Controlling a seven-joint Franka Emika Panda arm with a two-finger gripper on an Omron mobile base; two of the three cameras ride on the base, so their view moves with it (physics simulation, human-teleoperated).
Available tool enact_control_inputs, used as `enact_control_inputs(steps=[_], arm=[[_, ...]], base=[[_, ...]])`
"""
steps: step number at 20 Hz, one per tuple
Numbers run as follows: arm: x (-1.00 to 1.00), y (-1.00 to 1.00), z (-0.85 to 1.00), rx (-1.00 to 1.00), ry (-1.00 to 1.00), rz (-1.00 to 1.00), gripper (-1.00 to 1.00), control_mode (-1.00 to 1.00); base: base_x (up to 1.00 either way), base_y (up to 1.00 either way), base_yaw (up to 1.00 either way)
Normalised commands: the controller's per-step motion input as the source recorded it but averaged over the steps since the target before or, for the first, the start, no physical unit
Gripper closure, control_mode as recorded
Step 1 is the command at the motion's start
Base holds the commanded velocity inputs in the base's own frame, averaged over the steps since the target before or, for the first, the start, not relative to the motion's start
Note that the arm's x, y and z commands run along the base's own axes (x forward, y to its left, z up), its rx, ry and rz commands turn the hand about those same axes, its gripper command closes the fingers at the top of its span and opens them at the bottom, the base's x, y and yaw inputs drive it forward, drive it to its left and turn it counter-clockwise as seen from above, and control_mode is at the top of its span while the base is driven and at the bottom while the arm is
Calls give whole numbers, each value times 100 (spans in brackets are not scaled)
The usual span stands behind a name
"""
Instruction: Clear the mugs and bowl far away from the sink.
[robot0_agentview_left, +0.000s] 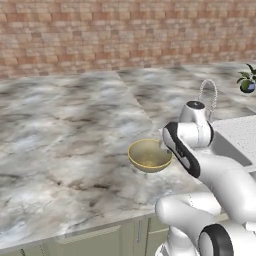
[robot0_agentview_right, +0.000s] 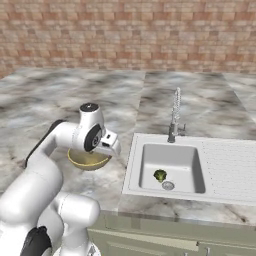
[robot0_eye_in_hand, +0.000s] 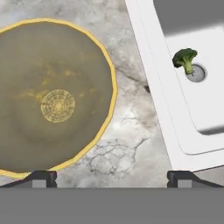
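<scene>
The wide round yellowish-tan bowl (robot0_eye_in_hand: 52, 98) rests on the grey marbled bench (robot0_eye_in_hand: 127, 148), just left of the white inset sink (robot0_eye_in_hand: 175, 109). The gripper (robot0_eye_in_hand: 111, 177) hovers above the bowl's right rim, jaws fully apart and empty. A green broccoli floret (robot0_eye_in_hand: 184, 58) lies beside the sink drain.

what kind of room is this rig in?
A kitchen, rendered: a white inset sink with a chrome spring-neck faucet set in a marble-look counter along a brick wall, cabinet fronts below. A bowl sits beside the sink.
</scene>
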Motion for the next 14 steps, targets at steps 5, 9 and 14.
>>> enact_control_inputs(steps=[5,9,14], arm=[[24,0,-29,1,0,-6,-100,-100],[23,0,-29,1,0,-6,-100,-100],[23,0,-30,1,0,-5,-100,-100]], base=[[0,0,0],[0,0,0],[0,0,0]])
